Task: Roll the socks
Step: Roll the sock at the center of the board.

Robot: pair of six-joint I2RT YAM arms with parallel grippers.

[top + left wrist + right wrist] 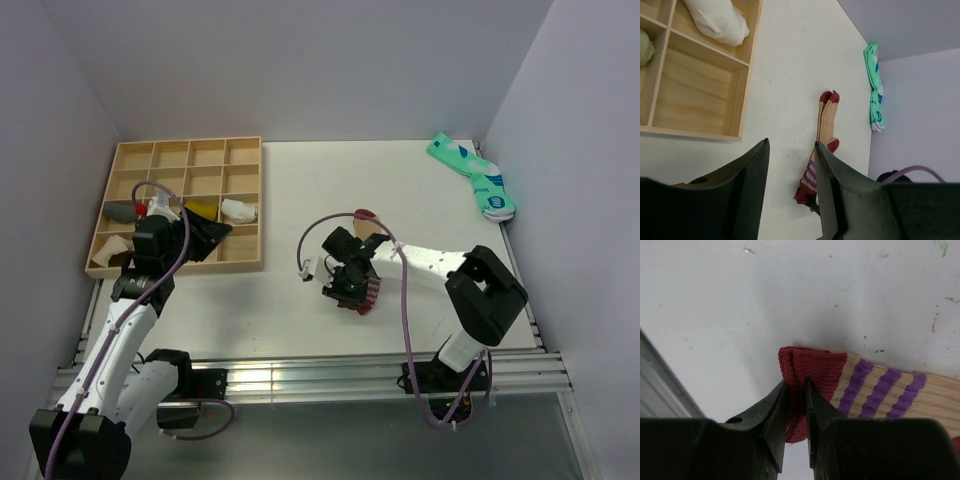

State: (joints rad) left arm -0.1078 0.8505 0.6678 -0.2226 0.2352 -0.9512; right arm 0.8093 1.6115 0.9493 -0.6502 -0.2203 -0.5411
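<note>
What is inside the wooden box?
The wooden box holds soft rolled bundles: a white one, a yellow one and a grey one. The left arm covers some compartments, hiding those.

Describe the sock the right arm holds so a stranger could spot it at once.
On the table, right of the wooden tray, a tan sock lies mid-table, its cuff pinched in the right tool. Its maroon toe, heel and cuff with purple stripes set it apart from the mint-green sock in the far right corner.
</note>
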